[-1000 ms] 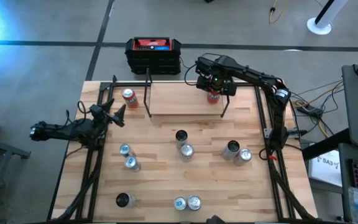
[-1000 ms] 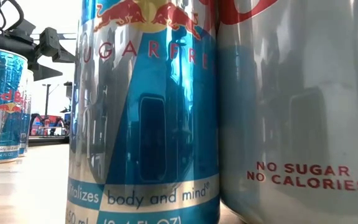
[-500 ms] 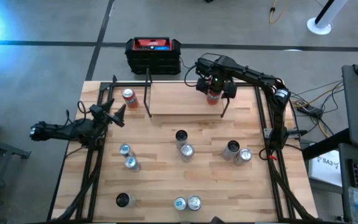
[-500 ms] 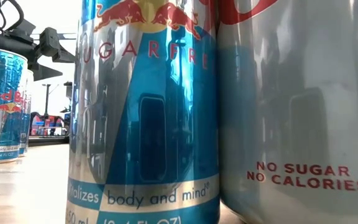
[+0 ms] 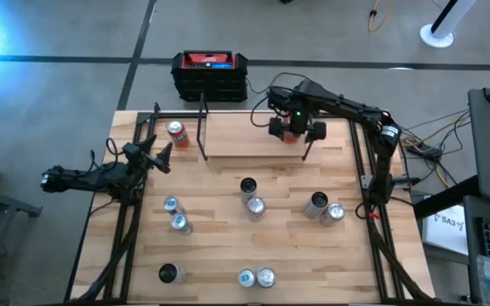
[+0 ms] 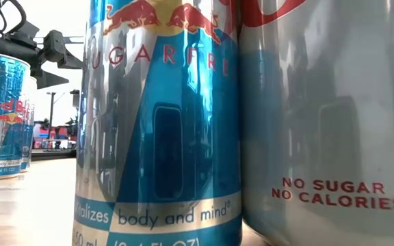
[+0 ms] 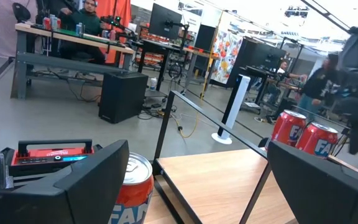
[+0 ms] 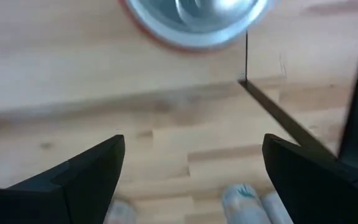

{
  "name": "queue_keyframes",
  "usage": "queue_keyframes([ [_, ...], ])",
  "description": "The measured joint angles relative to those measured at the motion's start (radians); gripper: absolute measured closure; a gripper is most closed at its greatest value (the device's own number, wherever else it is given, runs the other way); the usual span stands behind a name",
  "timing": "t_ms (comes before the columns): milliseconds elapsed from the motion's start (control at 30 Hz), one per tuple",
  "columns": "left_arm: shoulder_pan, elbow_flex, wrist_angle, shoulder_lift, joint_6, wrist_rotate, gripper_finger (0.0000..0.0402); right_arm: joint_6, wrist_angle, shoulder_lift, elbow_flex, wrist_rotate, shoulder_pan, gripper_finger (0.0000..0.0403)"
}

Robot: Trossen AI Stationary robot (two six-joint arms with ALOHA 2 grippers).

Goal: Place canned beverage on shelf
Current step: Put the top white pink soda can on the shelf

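The right hand (image 5: pixel 295 129) hangs above the shelf (image 5: pixel 245 140) at the far side of the table (image 5: pixel 228 246), its fingers spread wide and gripping nothing. Directly beneath it a red can (image 5: pixel 292 132) stands upright on the shelf's wood board — near the right-hand post. A second red can (image 5: pixel 175 132) stands just left of the shelf. The left hand (image 5: pixel 162 156) waits at the table's left edge, fingers wide — empty.
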Motion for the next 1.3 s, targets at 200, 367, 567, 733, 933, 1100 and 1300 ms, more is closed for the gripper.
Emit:
queue_keyframes([
  [200, 0.0, 0.0, 0.0, 0.0, 0.0, 0.0, 0.0033, 0.005, -0.067, -0.036, 0.0, -0.007, 0.069, 0.0039],
  [367, 0.0, 0.0, 0.0, 0.0, 0.0, 0.0, 0.0033, 0.102, -0.075, -0.041, -0.008, -0.003, 0.157, 0.0039],
  [567, 0.0, 0.0, 0.0, 0.0, 0.0, 0.0, 0.0033, 0.306, -0.073, -0.046, -0.021, -0.008, 0.279, 0.0039],
  [733, 0.0, 0.0, 0.0, 0.0, 0.0, 0.0, 0.0033, 0.559, -0.075, -0.072, -0.038, -0.026, 0.393, 0.0039],
  [933, 0.0, 0.0, 0.0, 0.0, 0.0, 0.0, 0.0033, 0.78, -0.075, -0.106, -0.052, 0.002, 0.496, 0.0039],
  [1100, 0.0, 0.0, 0.0, 0.0, 0.0, 0.0, 0.0033, 0.933, -0.073, -0.141, -0.106, 0.001, 0.561, 0.0039],
  [1300, 0.0, 0.0, 0.0, 0.0, 0.0, 0.0, 0.0033, 1.045, -0.075, -0.228, -0.192, 0.004, 0.595, 0.0039],
])
